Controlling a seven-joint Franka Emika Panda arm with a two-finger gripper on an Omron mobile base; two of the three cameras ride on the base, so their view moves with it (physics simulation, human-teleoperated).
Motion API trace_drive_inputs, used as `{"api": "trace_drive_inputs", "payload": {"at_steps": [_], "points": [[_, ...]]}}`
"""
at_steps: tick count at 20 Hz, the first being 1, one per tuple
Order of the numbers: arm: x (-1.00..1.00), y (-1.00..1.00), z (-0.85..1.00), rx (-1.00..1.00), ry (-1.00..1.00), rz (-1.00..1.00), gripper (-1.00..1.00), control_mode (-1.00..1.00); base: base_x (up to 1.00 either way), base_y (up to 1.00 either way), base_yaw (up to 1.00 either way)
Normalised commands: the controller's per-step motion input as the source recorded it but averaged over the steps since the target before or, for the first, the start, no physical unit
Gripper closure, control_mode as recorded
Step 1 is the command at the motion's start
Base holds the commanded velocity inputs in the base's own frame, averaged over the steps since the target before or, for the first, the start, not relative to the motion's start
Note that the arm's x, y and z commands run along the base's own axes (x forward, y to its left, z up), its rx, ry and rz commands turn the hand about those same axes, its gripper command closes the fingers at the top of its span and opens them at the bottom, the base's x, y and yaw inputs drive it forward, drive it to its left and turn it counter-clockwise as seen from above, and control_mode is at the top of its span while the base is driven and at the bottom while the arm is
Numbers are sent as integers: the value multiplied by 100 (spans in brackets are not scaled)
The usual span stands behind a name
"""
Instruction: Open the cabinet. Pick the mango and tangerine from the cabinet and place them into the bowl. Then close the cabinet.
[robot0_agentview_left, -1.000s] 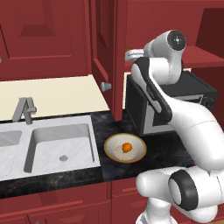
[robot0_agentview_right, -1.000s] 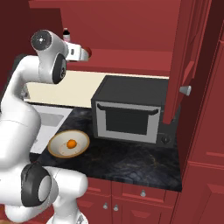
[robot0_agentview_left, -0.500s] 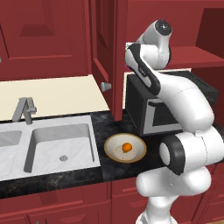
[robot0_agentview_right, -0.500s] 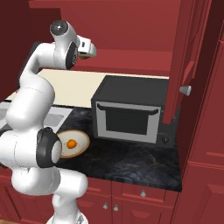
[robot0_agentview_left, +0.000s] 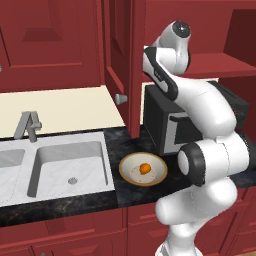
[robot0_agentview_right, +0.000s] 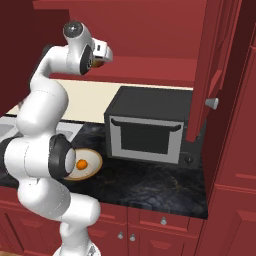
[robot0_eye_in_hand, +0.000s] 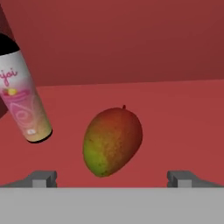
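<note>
Pincer (robot0_eye_in_hand: 112, 177) tips sit spread wide in the hand view, released and empty, framing the small oval mango (robot0_eye_in_hand: 113, 141) with its mottled green-and-red skin, which lies on the smooth red shelf (robot0_eye_in_hand: 175, 113) inside the cabinet; beside it stands a dark-capped bottle with a pink label (robot0_eye_in_hand: 22, 100), looking tilted from this angle. To grasp well, I judge the hand should drive straight in until the fingers straddle the mango's narrower middle, keeping off the bottle, then squeeze gently, since the rounded skin may roll. From the left base camera, the dark red wooden wall cabinet (robot0_agentview_left: 120, 50) with raised-panel doors stands open, and the white arm reaches into it; below, on the dark speckled stone table (robot0_agentview_left: 120, 145), the wide shallow cream-tan bowl (robot0_agentview_left: 131, 165) already holds the small round bright orange tangerine (robot0_agentview_left: 145, 168), beside a white marbled sink (robot0_agentview_left: 70, 165) and a boxy black microwave (robot0_agentview_left: 160, 125). From the right base camera, the pincer (robot0_agentview_right: 105, 54) nears the shelf, its spread unclear here.
</note>
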Motion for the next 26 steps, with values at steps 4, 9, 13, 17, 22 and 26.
{"api": "trace_drive_inputs", "payload": {"at_steps": [4, 9, 13, 17, 22, 26], "points": [[48, 0, -8, 0, -4, 0, -100, -100, 0, 0, 0], [42, 0, -6, 0, 0, 0, -100, -100, 0, 0, 0], [43, 0, -13, 0, 0, 0, -100, -100, 0, 0, 0], [17, 7, -49, -2, 0, 0, 100, -100, 0, 0, 0], [6, 9, -27, -1, 0, 0, 100, -100, 0, 0, 0], [-10, 0, 2, 0, -2, 0, 100, -100, 0, 0, 0]]}}
